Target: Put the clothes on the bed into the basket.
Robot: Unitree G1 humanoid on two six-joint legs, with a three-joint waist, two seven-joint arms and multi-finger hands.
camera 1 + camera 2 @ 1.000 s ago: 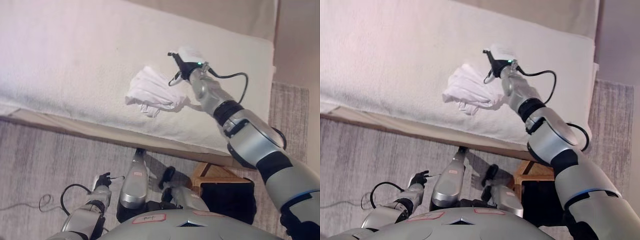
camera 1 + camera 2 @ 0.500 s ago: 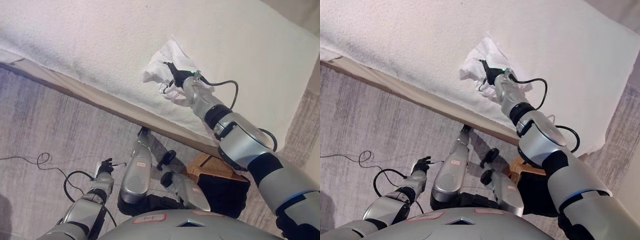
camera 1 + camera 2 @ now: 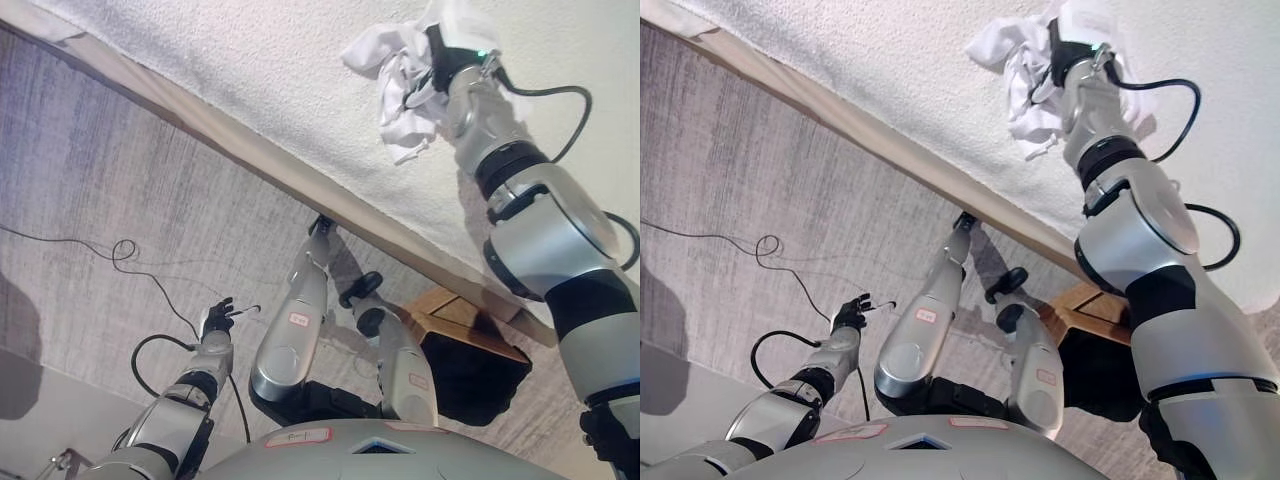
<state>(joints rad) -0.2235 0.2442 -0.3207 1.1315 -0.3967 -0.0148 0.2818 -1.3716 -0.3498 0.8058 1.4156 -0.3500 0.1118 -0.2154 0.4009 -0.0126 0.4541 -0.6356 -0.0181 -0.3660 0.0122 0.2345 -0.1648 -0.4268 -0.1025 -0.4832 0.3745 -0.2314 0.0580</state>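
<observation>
A robot looks down past its own chest at a bedroom floor and the edge of a bed. The bed (image 3: 250, 60) fills the top of the view, covered in a cream, nubbly blanket, with a pale wooden frame rail running slantwise from the upper left down to the right. On the blanket near the top right lies a crumpled white garment (image 3: 395, 75), bunched and hanging in loose folds. The robot's right arm reaches up from the lower right, and its right hand (image 3: 447, 55) is pressed into the garment with dark fingers spread open against the white cloth, so the hand is not clamped on it; part of the cloth drapes below the hand. The left hand (image 3: 217, 318) shows low at the left, well apart from the bed, hovering over the floor with its dark fingers spread and relaxed, holding nothing. The floor is a grey, streaked carpet (image 3: 120, 180), and a thin dark cord (image 3: 120, 250) loops across it at the left. At the lower right, just below the bed rail and beside the right arm, sits the basket (image 3: 465, 345): a wooden rim around a dark interior, partly hidden by the arm. The garment is on the bed, apart from the basket.
</observation>
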